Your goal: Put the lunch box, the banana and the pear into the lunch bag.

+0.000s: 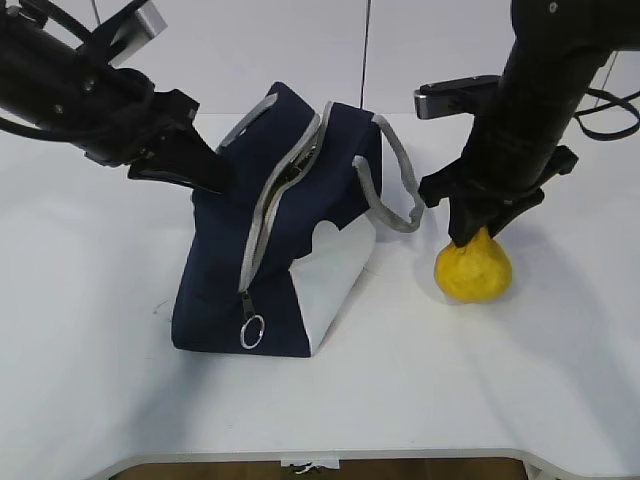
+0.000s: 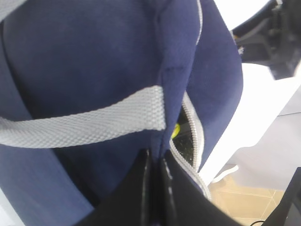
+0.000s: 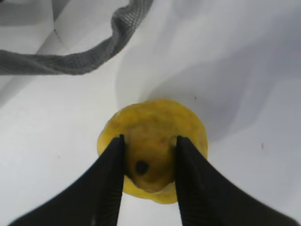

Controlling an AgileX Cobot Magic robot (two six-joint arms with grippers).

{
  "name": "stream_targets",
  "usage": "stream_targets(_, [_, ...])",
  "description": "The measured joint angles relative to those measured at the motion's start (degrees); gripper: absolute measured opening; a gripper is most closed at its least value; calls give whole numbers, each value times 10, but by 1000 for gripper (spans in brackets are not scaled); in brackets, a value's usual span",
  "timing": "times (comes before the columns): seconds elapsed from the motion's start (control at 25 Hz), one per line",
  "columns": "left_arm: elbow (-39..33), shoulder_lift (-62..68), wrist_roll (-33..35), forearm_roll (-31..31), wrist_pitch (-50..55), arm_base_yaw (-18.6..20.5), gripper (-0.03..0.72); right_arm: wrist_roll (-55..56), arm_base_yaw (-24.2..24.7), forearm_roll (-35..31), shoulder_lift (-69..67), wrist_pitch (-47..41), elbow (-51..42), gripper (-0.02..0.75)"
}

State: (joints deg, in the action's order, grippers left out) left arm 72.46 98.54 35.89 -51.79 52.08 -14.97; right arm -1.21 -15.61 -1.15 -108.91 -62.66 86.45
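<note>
The navy lunch bag [image 1: 220,290] stands on the white table with its zipper partly open. My left gripper [image 1: 215,180] is shut on the bag's fabric beside the opening, seen close in the left wrist view [image 2: 155,160]. A sliver of yellow [image 2: 175,131] shows inside the bag [image 2: 94,56]; I cannot tell what it is. The pear [image 1: 472,270] is held just above the table to the right of the bag. My right gripper [image 1: 475,232] is lifting it, jaws closed on its narrow top [image 3: 149,141]. The pear [image 3: 155,117] is off the table. The lunch box and banana are hidden.
The bag's grey webbing handle [image 1: 395,190] hangs toward the pear and shows in the right wrist view [image 3: 70,61]. The metal ring pull [image 1: 252,331] hangs at the bag's near end. The table's front edge [image 1: 320,458] is near.
</note>
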Motion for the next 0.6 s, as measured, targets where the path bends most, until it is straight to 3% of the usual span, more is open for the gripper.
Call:
stream_targets(0.4, [0, 0, 0, 0, 2, 0, -6, 0, 0, 6, 70, -37, 2, 257])
stream_targets(0.6, [0, 0, 0, -1, 4, 0, -6, 0, 0, -10, 114, -42, 73, 257])
